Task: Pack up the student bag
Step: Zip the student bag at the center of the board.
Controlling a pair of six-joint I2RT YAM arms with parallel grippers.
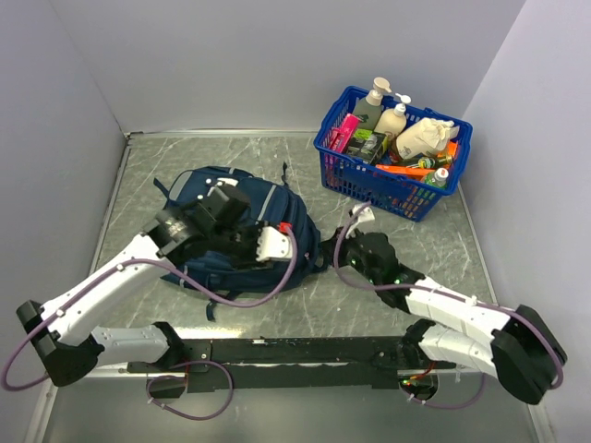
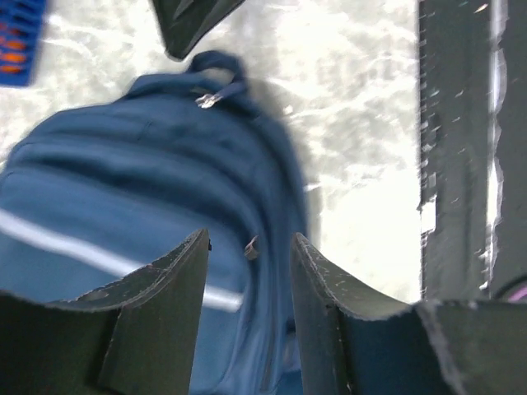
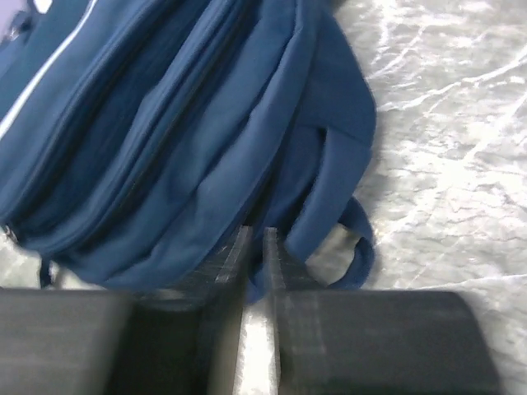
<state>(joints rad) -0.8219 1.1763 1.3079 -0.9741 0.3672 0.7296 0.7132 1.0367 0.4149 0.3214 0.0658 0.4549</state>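
Observation:
The student bag (image 1: 217,189), navy with a pale stripe, lies flat on the marble table left of centre. My left gripper (image 1: 297,245) hovers over the bag's right part. In the left wrist view it (image 2: 247,239) is open, with blue fabric and a small zipper pull (image 2: 251,247) showing in the gap and nothing clamped. My right gripper (image 1: 331,247) sits at the bag's right edge. In the right wrist view its jaws (image 3: 255,233) stand almost together, with a fold of the student bag (image 3: 165,140) just beyond their tips beside a strap loop (image 3: 358,247).
A blue plastic basket (image 1: 355,175) stands at the back right, filled with pump bottles, a pink box, a white pouch and other items. Grey walls close in the table on three sides. A black rail (image 1: 305,351) runs along the near edge between the arm bases.

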